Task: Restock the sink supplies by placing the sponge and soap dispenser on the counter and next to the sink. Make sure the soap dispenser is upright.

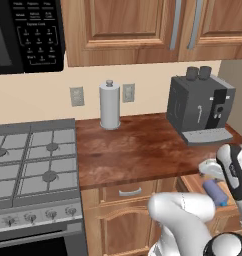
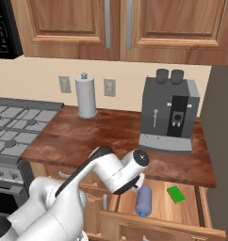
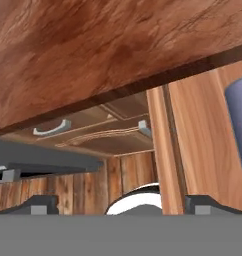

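An open drawer [image 2: 191,217] juts out under the reddish-brown counter [image 2: 97,134]. In it a blue-grey soap dispenser [image 2: 143,200] lies on its side, and the small green sponge [image 2: 176,194] lies flat to its right. My gripper [image 2: 130,185] hangs at the drawer's left end, just left of the dispenser and below the counter edge. In the hand view the gripper [image 3: 122,204] is open, its fingertips [image 3: 43,202] far apart with nothing between them. The dispenser [image 3: 239,125] shows there at the right edge, with the counter [image 3: 93,45] across the top. The sink is out of view.
A dark coffee machine [image 2: 170,113] stands at the counter's right end, above the drawer. A paper towel roll [image 2: 85,96] stands against the back wall. The gas stove [image 1: 33,160] is to the left, with a microwave [image 1: 23,30] above it. Wooden cabinets hang overhead.
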